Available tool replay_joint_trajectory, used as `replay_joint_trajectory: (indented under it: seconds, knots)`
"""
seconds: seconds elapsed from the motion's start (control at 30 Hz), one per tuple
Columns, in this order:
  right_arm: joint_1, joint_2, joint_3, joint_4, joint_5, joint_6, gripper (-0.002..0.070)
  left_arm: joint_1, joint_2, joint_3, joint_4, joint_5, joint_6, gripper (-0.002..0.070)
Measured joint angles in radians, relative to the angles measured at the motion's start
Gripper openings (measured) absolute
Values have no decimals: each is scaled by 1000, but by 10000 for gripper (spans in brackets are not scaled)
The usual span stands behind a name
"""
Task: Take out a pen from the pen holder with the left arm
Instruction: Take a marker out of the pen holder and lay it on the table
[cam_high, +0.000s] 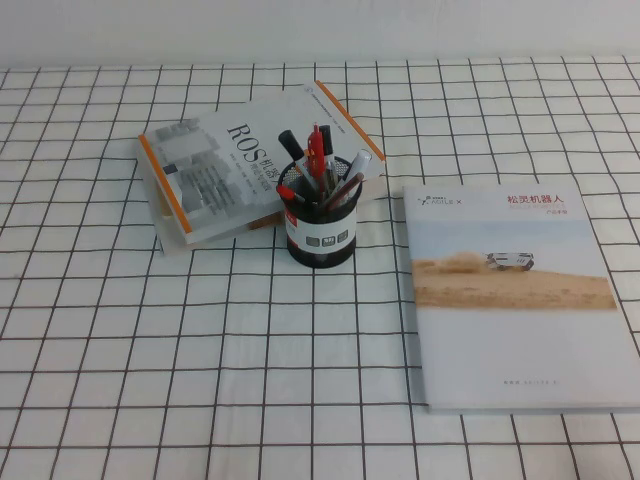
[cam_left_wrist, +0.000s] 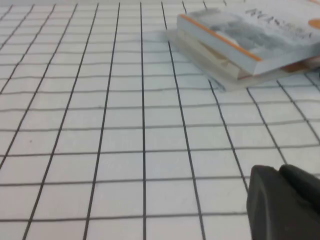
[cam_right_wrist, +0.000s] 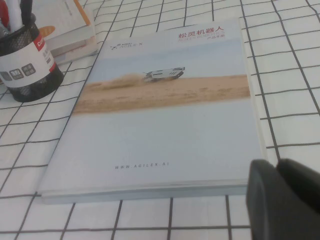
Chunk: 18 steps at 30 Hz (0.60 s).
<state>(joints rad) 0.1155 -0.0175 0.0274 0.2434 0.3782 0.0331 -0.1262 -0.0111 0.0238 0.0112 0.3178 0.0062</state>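
A black mesh pen holder (cam_high: 320, 232) with a white label stands mid-table, upright, holding several red and black pens (cam_high: 317, 157); the holder (cam_right_wrist: 27, 67) also shows in the right wrist view. Neither arm appears in the high view. My left gripper (cam_left_wrist: 280, 172) is shut with nothing in it, low over the checked cloth, short of the stacked books (cam_left_wrist: 250, 40). My right gripper (cam_right_wrist: 277, 167) is shut and holds nothing, near the corner of the pale booklet (cam_right_wrist: 170, 110).
A stack of books (cam_high: 240, 165) with a ROS title lies just behind and left of the holder, touching it. A pale AgileX booklet (cam_high: 515, 290) lies flat to the right. The white checked cloth (cam_high: 150, 360) covers the table.
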Motion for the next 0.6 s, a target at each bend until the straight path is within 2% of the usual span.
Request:
replay_joint_trajectory:
  seconds: [0.1, 0.33, 0.6]
  knots:
    - [0, 0, 0, 0, 0, 0, -13, 0, 0, 0, 0, -42, -38, -3]
    - [0, 0, 0, 0, 0, 0, -13, 0, 0, 0, -91, -203, -308, -3]
    - [0, 0, 0, 0, 0, 0, -12, 0, 0, 1, -101, -245, -365, -3]
